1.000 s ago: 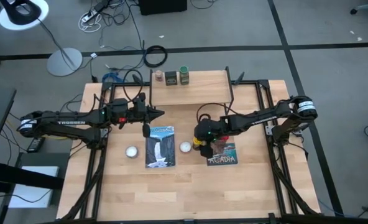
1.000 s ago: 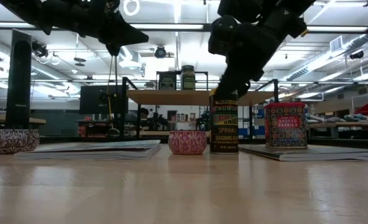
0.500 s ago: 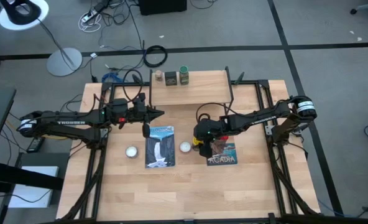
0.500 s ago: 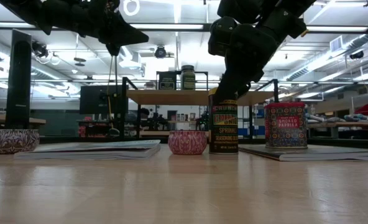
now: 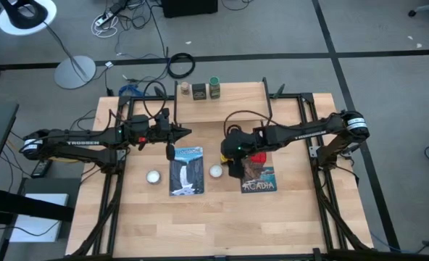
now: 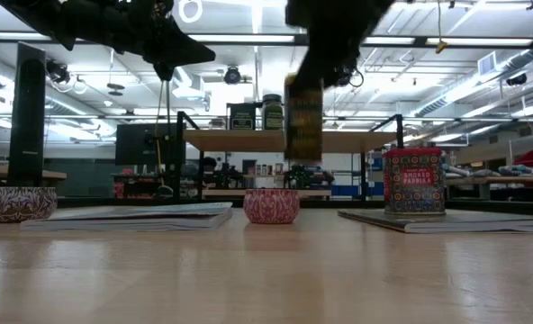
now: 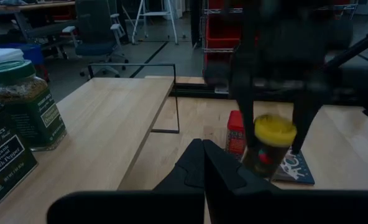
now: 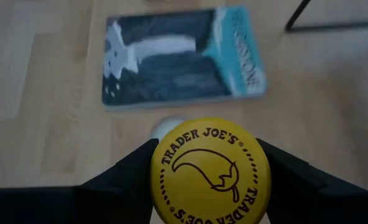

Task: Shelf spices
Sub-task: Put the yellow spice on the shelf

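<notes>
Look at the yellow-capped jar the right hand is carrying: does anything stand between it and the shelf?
Nothing visible does. The right hand holds the yellow-capped jar clear of the table, and the shelf has bare board beside the jars at its far edge.

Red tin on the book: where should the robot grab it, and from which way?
Probably from above, pinching two opposite flat sides of the red tin near its top. It stands upright on a book, it is boxy, and its top is free. The right gripper holds the yellow-capped jar.
</notes>
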